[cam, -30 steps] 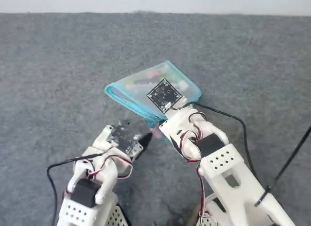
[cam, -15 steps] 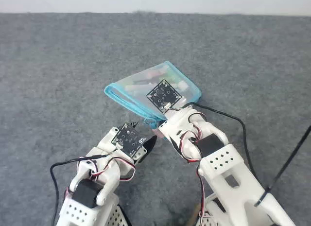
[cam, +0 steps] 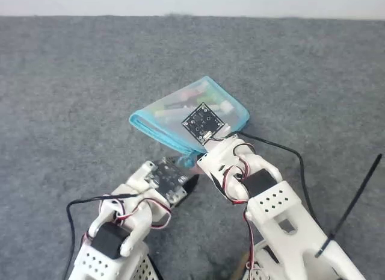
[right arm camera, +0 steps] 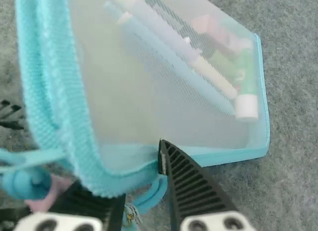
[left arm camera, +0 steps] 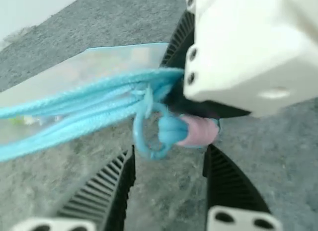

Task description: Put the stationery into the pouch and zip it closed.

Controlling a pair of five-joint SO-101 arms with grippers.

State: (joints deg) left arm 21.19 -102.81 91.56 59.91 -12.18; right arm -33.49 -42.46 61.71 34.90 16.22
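A light-blue mesh pouch point(cam: 171, 111) lies mid-table with pens and markers point(right arm camera: 174, 47) showing through its side. My right gripper point(right arm camera: 124, 171) is shut on the pouch's near corner beside the zip's end, and stands over that corner point(cam: 195, 152) in the high view. The zip pull, a blue ring with a pink bead point(left arm camera: 171, 134), hangs off that corner. My left gripper point(left arm camera: 171, 151) is open, its black fingers either side of and just below the pull. In the high view the left gripper point(cam: 186, 174) sits close against the right one.
Grey carpet-like cloth point(cam: 72, 81) covers the table all round the pouch. A black cable point(cam: 289, 150) loops off the right arm toward the right. A pale wall strip point(cam: 192, 2) runs along the far edge.
My left gripper has slid a little to the right and nearer the front, closing in under the pouch's corner. The right arm and pouch have hardly shifted.
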